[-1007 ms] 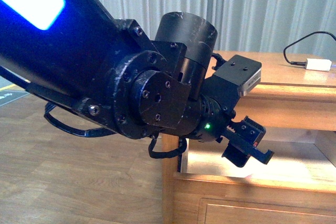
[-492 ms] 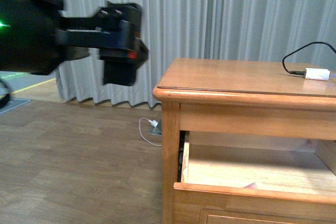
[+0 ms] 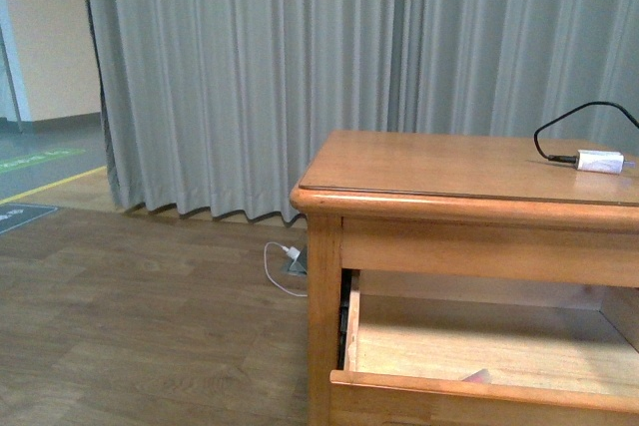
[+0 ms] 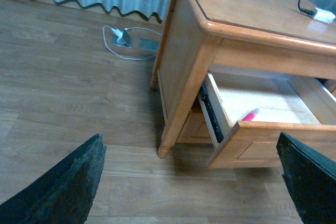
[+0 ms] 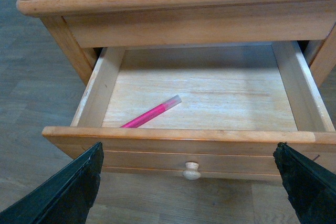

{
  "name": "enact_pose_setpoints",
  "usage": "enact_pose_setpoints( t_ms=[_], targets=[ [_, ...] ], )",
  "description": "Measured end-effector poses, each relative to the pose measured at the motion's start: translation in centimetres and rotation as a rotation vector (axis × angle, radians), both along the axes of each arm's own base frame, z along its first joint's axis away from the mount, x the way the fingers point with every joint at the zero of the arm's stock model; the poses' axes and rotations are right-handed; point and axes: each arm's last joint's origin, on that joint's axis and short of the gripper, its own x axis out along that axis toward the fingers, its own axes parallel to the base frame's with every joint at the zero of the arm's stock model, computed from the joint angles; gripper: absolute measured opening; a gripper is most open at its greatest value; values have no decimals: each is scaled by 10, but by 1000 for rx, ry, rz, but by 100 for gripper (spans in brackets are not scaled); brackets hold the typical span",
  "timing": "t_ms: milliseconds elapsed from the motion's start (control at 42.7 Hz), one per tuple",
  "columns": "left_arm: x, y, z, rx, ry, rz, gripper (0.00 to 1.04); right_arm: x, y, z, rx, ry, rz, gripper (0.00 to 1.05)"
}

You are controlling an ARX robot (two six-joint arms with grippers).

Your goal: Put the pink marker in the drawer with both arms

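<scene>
The top drawer (image 5: 178,148) of the honey-coloured wooden cabinet stands pulled open, with its round knob (image 5: 191,170) facing my right gripper. The pink marker (image 5: 151,112) lies slanted on the drawer floor near the front wall. It also shows in the left wrist view (image 4: 250,115) and as a small pink tip in the front view (image 3: 477,376). My right gripper (image 5: 191,192) is open and empty in front of the drawer. My left gripper (image 4: 194,182) is open and empty above the floor, off the cabinet's corner. Neither arm shows in the front view.
A white adapter (image 3: 599,160) with a black cable lies on the cabinet top (image 3: 439,162). A white plug and cord (image 3: 285,261) lie on the wooden floor by the grey curtain (image 3: 250,77). The cabinet leg (image 4: 170,140) stands near my left gripper.
The left arm, which filled the front view a second ago, has swung away to the left and out of that view. The open drawer now shows unblocked.
</scene>
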Motion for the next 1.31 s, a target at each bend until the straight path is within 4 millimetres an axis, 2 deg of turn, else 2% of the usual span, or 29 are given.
enact_pose_setpoints(
  t_ms=[211,258,328,468,609,703,1171,1241,1311],
  targets=[
    [-3,2,-1,-22,-10,25,98,0,0,0,0,0,1,96],
    [-4,4,-4,38,-101,147,88,0,0,0,0,0,1,96],
    [-7,8,-12,100,-161,238,74,0,0,0,0,0,1,96],
    [-13,15,-29,152,-168,243,45,0,0,0,0,0,1,96],
    [-17,19,-38,161,-172,248,24,0,0,0,0,0,1,96],
    [-20,28,-44,163,-178,231,4,0,0,0,0,0,1,96],
    [-29,31,-62,169,-179,251,4,0,0,0,0,0,1,96],
    [-37,31,-70,172,-152,248,4,0,0,0,0,0,1,96],
    [-41,31,-67,170,-194,252,4,0,0,0,-1,1,1,96]
  ],
)
